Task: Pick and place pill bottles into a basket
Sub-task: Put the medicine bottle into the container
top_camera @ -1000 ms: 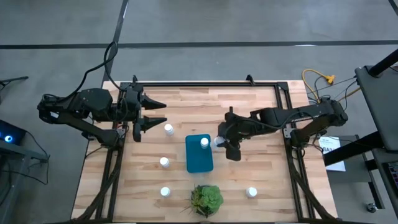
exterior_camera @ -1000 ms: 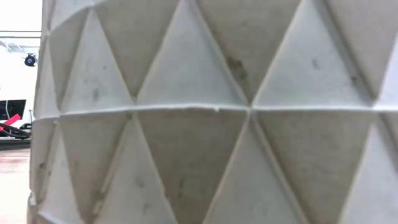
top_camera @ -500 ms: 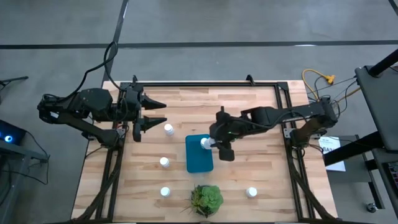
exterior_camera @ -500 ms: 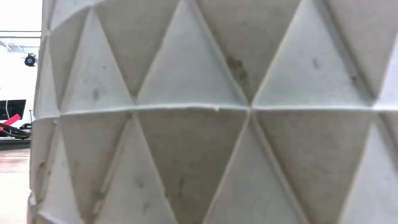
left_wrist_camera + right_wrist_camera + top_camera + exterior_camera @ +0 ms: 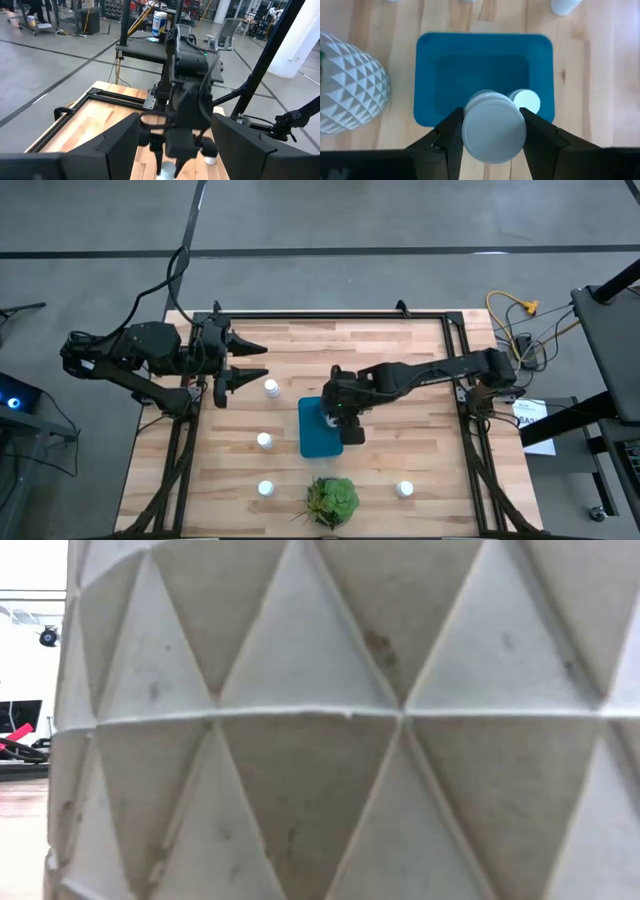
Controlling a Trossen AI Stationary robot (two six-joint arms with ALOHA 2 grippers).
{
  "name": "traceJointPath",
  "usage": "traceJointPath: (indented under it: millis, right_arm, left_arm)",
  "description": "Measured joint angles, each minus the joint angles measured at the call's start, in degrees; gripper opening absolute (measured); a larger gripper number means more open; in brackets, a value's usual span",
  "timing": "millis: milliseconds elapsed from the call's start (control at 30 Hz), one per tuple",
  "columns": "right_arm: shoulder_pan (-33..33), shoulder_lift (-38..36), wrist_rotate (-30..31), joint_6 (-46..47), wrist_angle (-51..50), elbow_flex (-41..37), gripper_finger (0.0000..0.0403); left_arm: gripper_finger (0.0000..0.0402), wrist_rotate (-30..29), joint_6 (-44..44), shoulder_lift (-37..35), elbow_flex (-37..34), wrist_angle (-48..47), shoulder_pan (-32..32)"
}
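Note:
My right gripper [image 5: 494,132] is shut on a white pill bottle [image 5: 494,125] and hangs over the far part of the teal basket [image 5: 318,442]. A second pill bottle [image 5: 526,100] stands inside the basket [image 5: 470,65]. More pill bottles stand on the wooden table: one [image 5: 271,388] left of the basket, one [image 5: 264,441], one [image 5: 266,488] and one [image 5: 404,489] near the front. My left gripper [image 5: 252,361] waits open at the table's far left, holding nothing. My right gripper pinches the bottle between its two fingers, one on each side of its round top [image 5: 468,131]. The fingers [image 5: 451,137] come from above, slanting down. The bottle is lifted clear, top toward the wrist camera, above the inside of the basket.
A green plant [image 5: 332,500] in a white faceted pot [image 5: 347,95] stands just in front of the basket; the pot [image 5: 320,740] fills the low view. A black frame [image 5: 330,314] rims the table. Bare wood lies right of the basket.
My right gripper has carried the bottle toward the table's left edge and downward, from beside the basket's right side to over its inside, tipping steeper as it went. The left arm has kept still.

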Motion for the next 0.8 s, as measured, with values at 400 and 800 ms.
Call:
traceJointPath:
  millis: [400, 800]
  right_arm:
    - [-0.17, 5.54, -0.81, -1.95, 3.58, -0.27, 0.0148]
    - [-0.51, 10.99, -1.48, -2.75, 6.43, -0.96, 0.0148]
  left_arm:
    - [0.0231, 0.00, 0.01, 0.04, 0.00, -0.04, -0.01]
    - [0.0231, 0.02, 0.01, -0.02, -0.02, -0.06, 0.00]
